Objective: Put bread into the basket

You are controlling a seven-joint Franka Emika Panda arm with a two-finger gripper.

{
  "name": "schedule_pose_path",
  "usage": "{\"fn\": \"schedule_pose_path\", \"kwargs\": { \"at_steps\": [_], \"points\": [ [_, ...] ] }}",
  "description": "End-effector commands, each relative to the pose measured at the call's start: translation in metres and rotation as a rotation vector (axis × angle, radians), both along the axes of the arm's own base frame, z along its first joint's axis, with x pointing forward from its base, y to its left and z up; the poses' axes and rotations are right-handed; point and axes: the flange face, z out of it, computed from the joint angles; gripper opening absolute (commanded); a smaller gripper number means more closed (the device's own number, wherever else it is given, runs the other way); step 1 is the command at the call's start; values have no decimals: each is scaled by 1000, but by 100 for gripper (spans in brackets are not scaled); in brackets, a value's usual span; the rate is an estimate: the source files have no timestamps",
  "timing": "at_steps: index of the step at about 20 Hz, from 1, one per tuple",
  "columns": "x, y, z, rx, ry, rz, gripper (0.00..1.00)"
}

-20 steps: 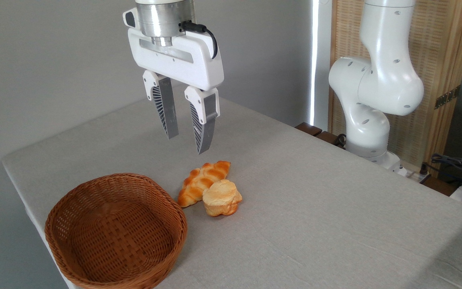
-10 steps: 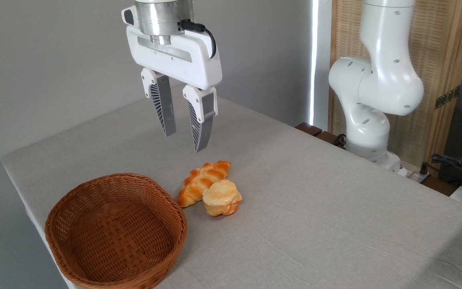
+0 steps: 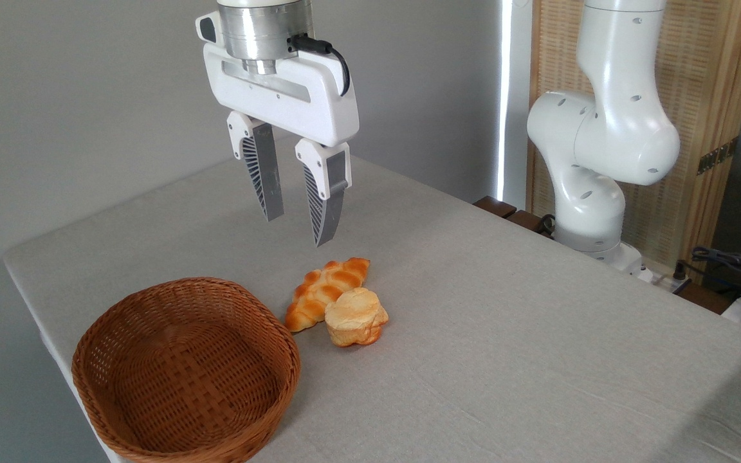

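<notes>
Hanging in the upper centre of the frame, the gripper (image 3: 298, 230) points its two ribbed grey fingers (image 3: 267, 183) downward with a moderate gap between them, and we see nothing held there. Below it and slightly to the right, in the middle of the frame, the bread (image 3: 354, 316) sits on the grey cloth-covered table (image 3: 505, 334): a small round bun, pale gold and puffy on top, darker orange at the base. It touches the lower right side of a longer braided loaf (image 3: 325, 290), which lies just behind it on the left. The basket (image 3: 185, 370), oval brown wicker with a thick rim, stands empty at the lower left, near both pieces. We judge the bun to be light and soft, likely to squash under a hard squeeze, with a flaky top that may give way. We would take it across its firmer lower sides, keeping the fingers clear of the loaf beside it.
</notes>
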Motion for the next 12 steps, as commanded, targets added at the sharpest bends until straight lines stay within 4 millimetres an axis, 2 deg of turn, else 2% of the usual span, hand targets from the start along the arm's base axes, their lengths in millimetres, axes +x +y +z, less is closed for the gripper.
{"fn": "schedule_pose_path", "kwargs": {
  "at_steps": [1,12],
  "points": [
    [4,1,4,-20,1,18,100],
    [4,-1,4,-31,0,17,100]
  ]
}}
